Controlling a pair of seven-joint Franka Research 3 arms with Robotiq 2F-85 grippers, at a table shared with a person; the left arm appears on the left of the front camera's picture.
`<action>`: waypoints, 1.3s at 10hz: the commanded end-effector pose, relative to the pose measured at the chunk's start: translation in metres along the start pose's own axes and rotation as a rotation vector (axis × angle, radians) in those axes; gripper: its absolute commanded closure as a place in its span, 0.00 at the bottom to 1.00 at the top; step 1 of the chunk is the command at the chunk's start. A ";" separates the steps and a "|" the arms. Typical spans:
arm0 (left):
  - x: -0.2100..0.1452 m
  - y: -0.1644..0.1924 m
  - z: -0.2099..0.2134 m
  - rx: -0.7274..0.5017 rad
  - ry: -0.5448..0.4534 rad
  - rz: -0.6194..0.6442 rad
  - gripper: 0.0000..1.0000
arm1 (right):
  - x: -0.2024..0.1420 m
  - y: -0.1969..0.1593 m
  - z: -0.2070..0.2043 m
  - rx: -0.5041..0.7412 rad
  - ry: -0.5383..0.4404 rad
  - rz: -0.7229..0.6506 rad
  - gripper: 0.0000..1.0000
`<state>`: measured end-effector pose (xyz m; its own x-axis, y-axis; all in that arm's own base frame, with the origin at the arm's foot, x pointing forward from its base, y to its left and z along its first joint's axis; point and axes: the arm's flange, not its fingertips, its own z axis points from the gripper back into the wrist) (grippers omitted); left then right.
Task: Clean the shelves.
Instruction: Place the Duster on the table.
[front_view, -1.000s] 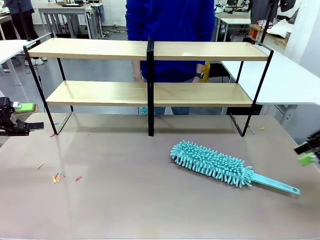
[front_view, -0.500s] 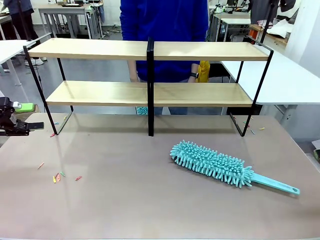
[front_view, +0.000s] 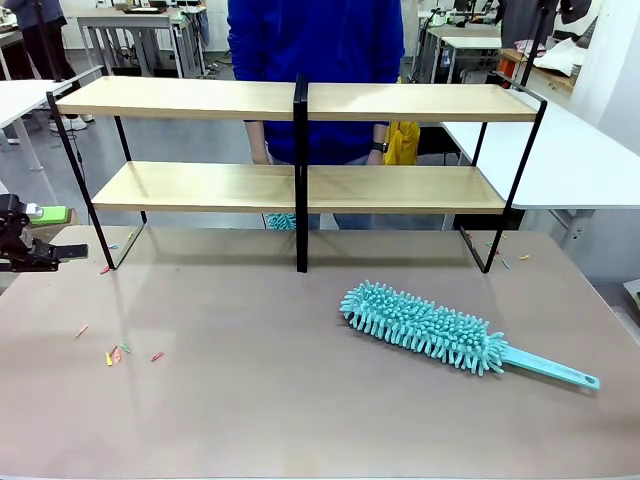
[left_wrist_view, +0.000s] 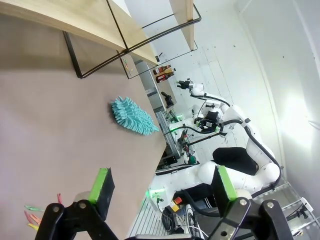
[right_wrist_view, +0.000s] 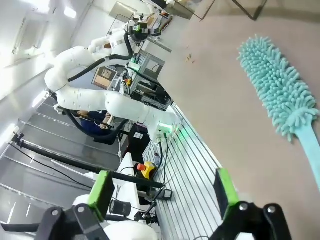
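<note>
while the teal duster (front_view: 430, 328) lies on our counter (front_view: 250, 400) before the shelves (front_view: 300, 185), our left gripper (left_wrist_view: 162, 187) and right gripper (right_wrist_view: 162, 192) gape, gripping nothing.

Shelves (front_view: 400, 189): two long light-wood boards, one above the other, in a thin black metal frame with a central black post. Unit stands upright along the far side of the brown tabletop. Both boards bare.

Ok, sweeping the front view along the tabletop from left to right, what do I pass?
Left pincer at the table's left edge → small coloured scraps → shelves' central black post → teal duster's fluffy head → its handle, pointing right.
</note>
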<state>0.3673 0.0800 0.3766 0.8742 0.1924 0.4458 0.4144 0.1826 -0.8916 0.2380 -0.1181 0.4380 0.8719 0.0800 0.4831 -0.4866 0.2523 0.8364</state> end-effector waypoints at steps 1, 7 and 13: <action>0.000 -0.001 -0.002 -0.018 -0.021 -0.023 0.00 | -0.002 -0.003 0.000 0.030 -0.006 0.013 0.00; 0.000 -0.001 -0.002 -0.018 -0.021 -0.023 0.00 | -0.002 -0.003 0.000 0.030 -0.006 0.013 0.00; 0.000 -0.001 -0.002 -0.018 -0.021 -0.023 0.00 | -0.002 -0.003 0.000 0.030 -0.006 0.013 0.00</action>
<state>0.3673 0.0800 0.3767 0.8734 0.1921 0.4475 0.4162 0.1829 -0.8907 0.2387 -0.1182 0.4346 0.8772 0.0791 0.4736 -0.4778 0.2411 0.8447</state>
